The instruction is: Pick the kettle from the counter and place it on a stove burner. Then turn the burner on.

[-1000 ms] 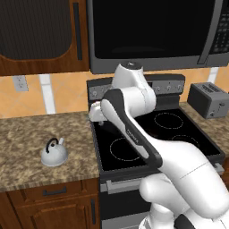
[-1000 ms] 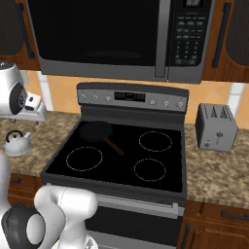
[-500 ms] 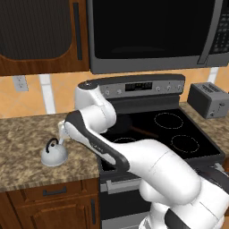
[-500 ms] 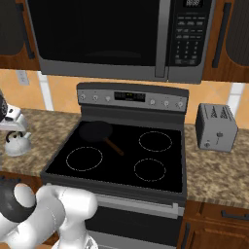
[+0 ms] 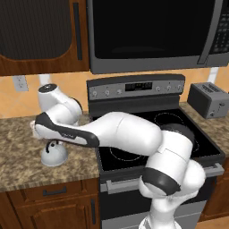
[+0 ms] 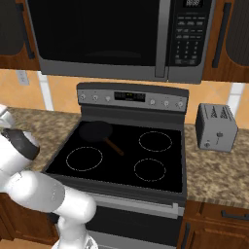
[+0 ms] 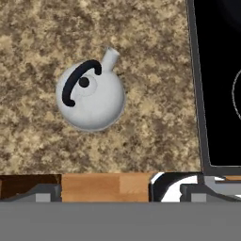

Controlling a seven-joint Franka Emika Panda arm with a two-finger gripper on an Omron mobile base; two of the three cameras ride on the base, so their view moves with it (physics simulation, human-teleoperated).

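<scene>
Arm swung over domed kettle (image 7: 91, 97) on speckled counter (image 7: 150, 117); tool's spread unclear.

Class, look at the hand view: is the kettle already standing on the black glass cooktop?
No, the kettle stands on the speckled counter, beside the cooktop.

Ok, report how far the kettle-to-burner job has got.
Done: nothing yet. The small white-grey dome kettle with the black arched handle stands on the brown speckled granite counter, left of the black glass cooktop.
In hand: the arm is over the kettle, with the hand camera looking straight down at it; no grasp shows.
Left: grasp it, set it on a white-ringed burner, then turn that burner on.
</scene>
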